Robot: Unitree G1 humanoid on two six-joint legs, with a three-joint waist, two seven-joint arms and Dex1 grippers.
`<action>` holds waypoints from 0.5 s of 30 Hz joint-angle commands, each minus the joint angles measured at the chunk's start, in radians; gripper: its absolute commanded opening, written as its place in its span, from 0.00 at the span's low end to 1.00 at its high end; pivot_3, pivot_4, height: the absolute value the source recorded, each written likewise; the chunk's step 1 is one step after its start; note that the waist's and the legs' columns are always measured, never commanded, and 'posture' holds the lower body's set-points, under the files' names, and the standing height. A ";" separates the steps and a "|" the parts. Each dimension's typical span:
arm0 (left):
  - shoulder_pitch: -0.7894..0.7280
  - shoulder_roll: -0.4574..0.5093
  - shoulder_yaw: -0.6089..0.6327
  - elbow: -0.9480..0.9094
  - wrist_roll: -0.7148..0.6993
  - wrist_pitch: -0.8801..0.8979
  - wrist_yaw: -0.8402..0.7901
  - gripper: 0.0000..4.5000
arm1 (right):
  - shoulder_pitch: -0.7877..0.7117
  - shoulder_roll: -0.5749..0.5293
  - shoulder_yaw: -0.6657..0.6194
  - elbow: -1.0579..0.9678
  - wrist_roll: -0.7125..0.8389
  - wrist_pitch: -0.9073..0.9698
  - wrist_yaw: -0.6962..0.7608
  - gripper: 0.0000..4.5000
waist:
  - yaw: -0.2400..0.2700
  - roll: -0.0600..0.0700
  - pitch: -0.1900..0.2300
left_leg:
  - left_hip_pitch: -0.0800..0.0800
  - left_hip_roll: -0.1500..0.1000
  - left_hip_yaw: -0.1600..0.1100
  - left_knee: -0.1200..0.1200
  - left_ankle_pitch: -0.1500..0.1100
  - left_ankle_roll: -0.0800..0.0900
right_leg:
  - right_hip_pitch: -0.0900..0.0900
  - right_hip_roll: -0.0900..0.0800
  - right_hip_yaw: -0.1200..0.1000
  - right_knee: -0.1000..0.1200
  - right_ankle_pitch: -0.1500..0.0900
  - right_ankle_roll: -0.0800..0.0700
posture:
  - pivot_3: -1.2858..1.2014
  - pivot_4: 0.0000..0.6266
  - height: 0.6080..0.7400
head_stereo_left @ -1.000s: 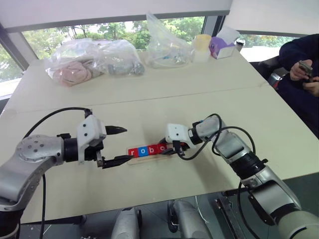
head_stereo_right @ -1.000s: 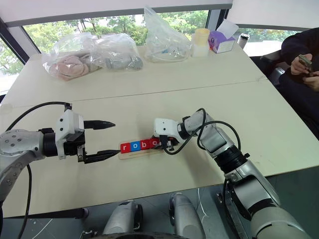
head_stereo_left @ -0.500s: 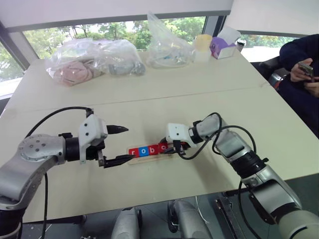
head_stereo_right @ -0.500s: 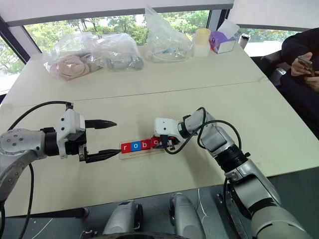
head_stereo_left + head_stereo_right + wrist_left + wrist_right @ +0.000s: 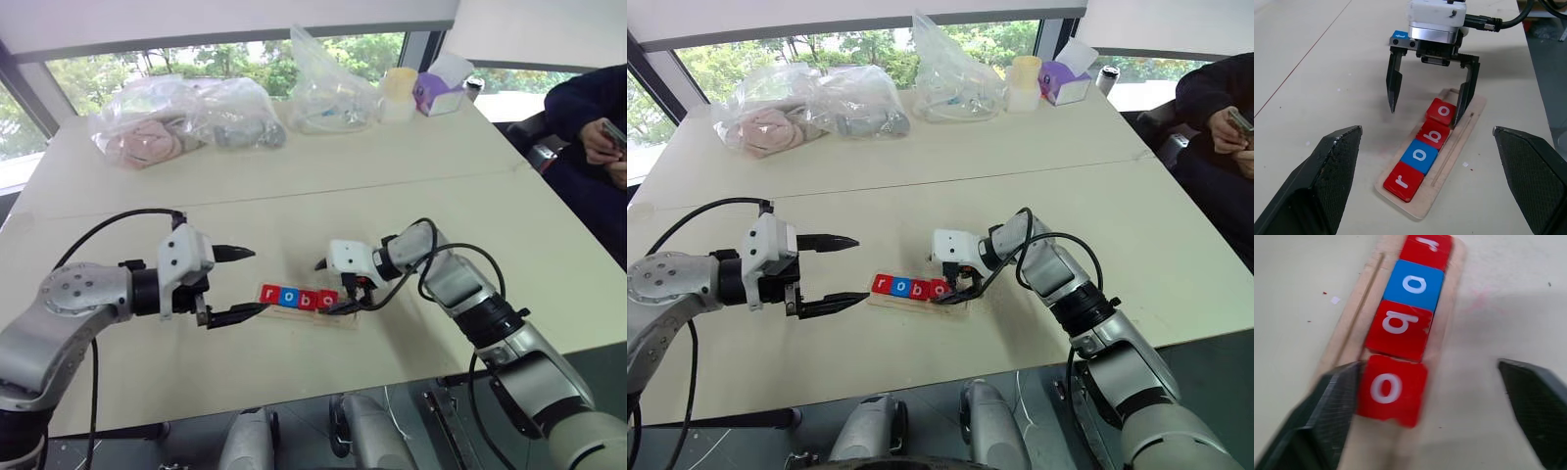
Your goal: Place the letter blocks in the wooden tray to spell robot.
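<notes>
Tiles in the wooden tray (image 5: 1457, 128) read r, o, b, o: red r (image 5: 1403, 180), blue o (image 5: 1420, 155), red b (image 5: 1433, 134), red o (image 5: 1441, 111), four in a row, with the last slot at the tray's right end bare for now. The tray lies near the table's (image 5: 294, 196) front edge, its long axis running left to right across the robot's front. Right tool (image 5: 1430, 95) stands spread wide, straddling that second o, one finger on either side and gripping nothing; I'd say the tile is released. A blue tile, probably the t (image 5: 1399, 35), shows just behind the right tool, but whether it lies flat on the table I can't tell. Left tool (image 5: 833, 274) hovers gaping and empty off the tray's left end, pointing along the row. The right arm is clearly nearer that blue tile and the vacant end, so the last pick looks like its job.
</notes>
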 commanded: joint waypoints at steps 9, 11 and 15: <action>-0.030 -0.008 -0.005 0.001 0.010 -0.018 0.002 1.00 | -0.089 -0.019 -0.117 -0.008 0.081 0.050 -0.013 0.98 | -0.001 0.000 0.000 | 0.000 0.000 0.000 0.000 0.000 0.000 | 0.000 0.000 0.000 0.000 0.000 0.000 | 0.52 0.24 1.00; -0.034 -0.009 -0.008 0.003 0.011 -0.018 0.002 1.00 | -0.086 -0.033 -0.135 -0.019 0.095 0.059 -0.011 0.98 | 0.000 0.000 0.000 | 0.000 0.000 0.000 0.000 0.000 0.000 | 0.000 0.000 0.000 0.000 0.000 0.000 | 0.52 0.24 1.00; -0.043 -0.014 -0.014 0.006 0.013 -0.018 0.000 1.00 | -0.075 -0.044 -0.142 0.016 0.061 0.016 -0.084 0.98 | 0.000 0.000 0.000 | 0.000 0.000 0.000 0.000 0.000 0.000 | 0.000 0.000 0.000 0.000 0.000 0.000 | 0.52 0.24 1.00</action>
